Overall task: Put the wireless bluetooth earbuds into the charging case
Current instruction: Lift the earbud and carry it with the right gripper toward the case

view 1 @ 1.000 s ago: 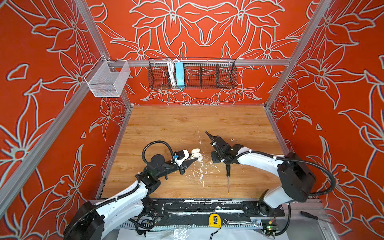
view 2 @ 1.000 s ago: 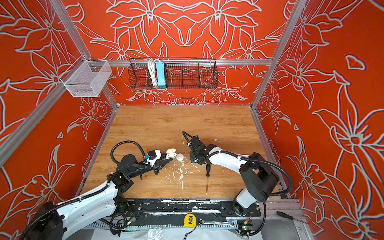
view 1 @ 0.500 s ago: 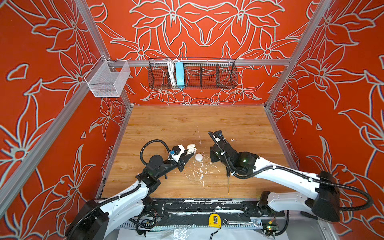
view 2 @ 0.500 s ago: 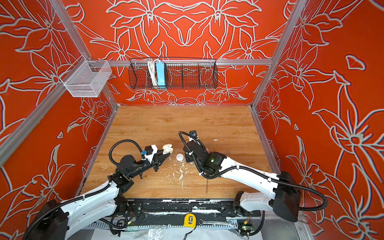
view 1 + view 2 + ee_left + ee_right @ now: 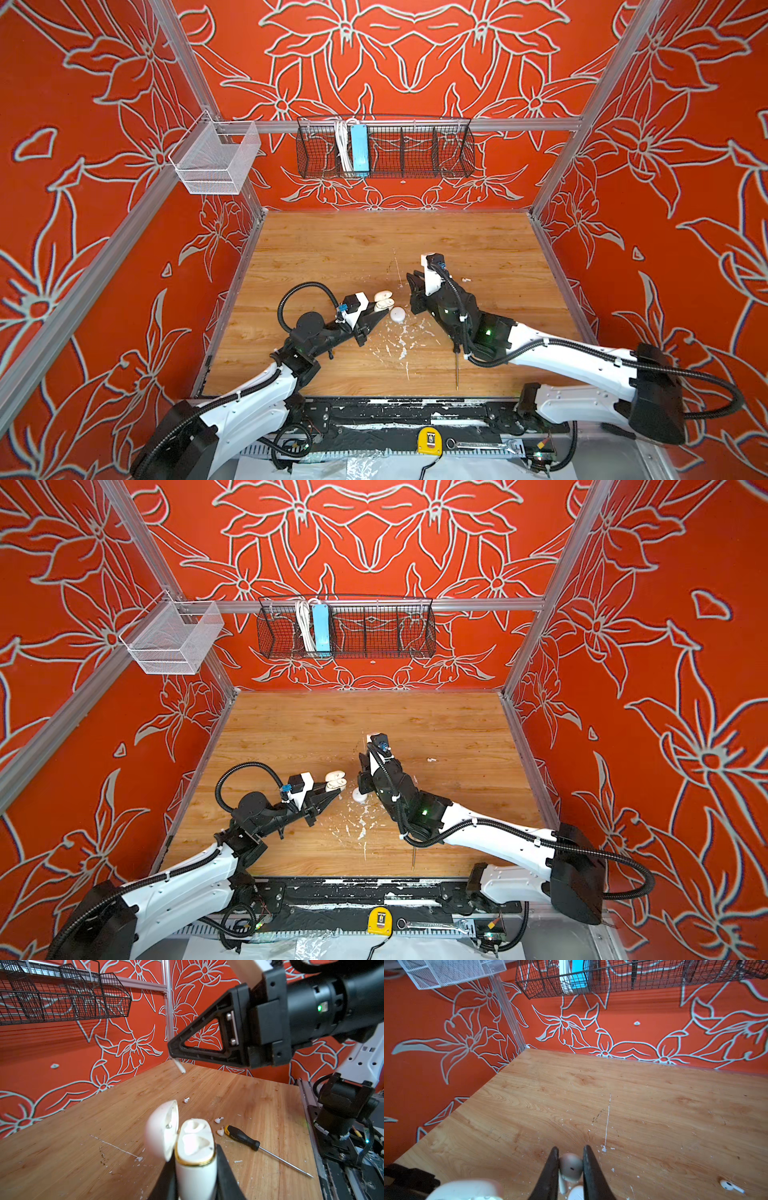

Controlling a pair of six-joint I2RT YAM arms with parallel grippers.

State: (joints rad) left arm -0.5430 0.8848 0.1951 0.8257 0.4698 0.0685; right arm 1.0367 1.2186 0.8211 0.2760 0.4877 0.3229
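In the left wrist view, the bottom edge cut off the lower body of the charging case (image 5: pixel 195 1172) and the left gripper (image 5: pixel 193 1156) clamping it. In the right wrist view, we saw the held earbud (image 5: pixel 571 1165) between the fingers of the right gripper (image 5: pixel 571 1148), and the case as a white blur cut by the bottom edge. In both top views the right arm (image 5: pixel 561 353) hid the screwdriver (image 5: pixel 457 370) handle and that earbud; the loose earbud (image 5: pixel 466 279) was too small to read.
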